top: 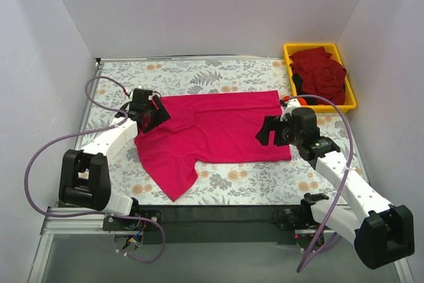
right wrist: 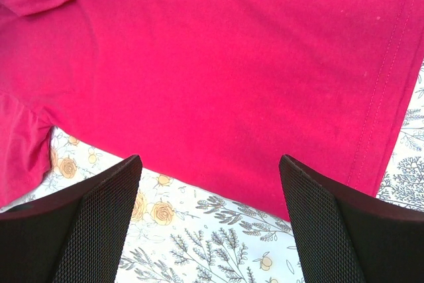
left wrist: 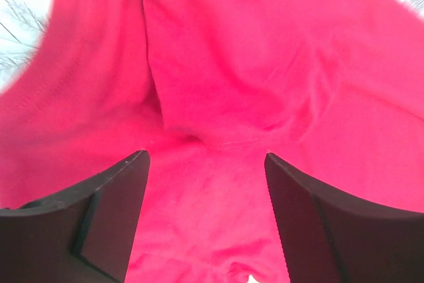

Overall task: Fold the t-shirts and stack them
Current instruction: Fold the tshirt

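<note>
A bright magenta-pink t-shirt lies spread flat across the middle of the table, with one sleeve reaching toward the near edge. My left gripper hovers over the shirt's left end, where the cloth is bunched into folds. In the left wrist view that gripper is open, with only pink cloth beneath it. My right gripper is open above the shirt's right near edge. The right wrist view shows that gripper straddling the shirt's edge and the bare tablecloth. Darker crimson t-shirts are piled in the bin.
A yellow plastic bin stands at the back right corner. The flower-printed tablecloth shows around the shirt. White walls close in the left, back and right sides. Purple cables loop off both arms.
</note>
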### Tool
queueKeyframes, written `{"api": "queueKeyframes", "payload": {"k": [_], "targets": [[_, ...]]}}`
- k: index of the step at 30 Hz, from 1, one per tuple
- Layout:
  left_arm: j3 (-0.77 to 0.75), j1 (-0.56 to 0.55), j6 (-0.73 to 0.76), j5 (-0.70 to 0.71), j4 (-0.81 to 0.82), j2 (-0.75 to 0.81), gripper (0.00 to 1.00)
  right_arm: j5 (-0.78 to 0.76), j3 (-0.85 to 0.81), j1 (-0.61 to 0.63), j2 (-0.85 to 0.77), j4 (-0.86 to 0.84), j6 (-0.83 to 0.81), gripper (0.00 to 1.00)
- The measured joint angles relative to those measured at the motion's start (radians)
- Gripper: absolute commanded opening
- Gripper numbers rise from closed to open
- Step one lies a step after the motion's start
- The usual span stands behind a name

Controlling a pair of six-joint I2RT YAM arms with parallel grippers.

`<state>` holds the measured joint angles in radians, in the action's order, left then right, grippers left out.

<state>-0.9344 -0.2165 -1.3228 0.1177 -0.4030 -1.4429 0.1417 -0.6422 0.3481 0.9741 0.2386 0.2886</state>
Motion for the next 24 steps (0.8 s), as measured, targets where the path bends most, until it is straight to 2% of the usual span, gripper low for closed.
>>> {"api": "queueKeyframes", "payload": {"k": [7, 17, 24], "targets": [[0.128, 0.053, -0.047, -0.105, 0.149, -0.033, 0.68, 0.004, 0.006, 0.0, 0.0, 0.002, 0.0, 0.76], [0.158, 0.064, -0.076, -0.142, 0.321, -0.12, 0.7, 0.015, 0.019, 0.0, -0.009, 0.003, -0.001, 0.76], [0.158, 0.064, -0.091, -0.148, 0.377, -0.156, 0.68, 0.018, 0.019, 0.0, -0.009, 0.003, -0.003, 0.76]]}}
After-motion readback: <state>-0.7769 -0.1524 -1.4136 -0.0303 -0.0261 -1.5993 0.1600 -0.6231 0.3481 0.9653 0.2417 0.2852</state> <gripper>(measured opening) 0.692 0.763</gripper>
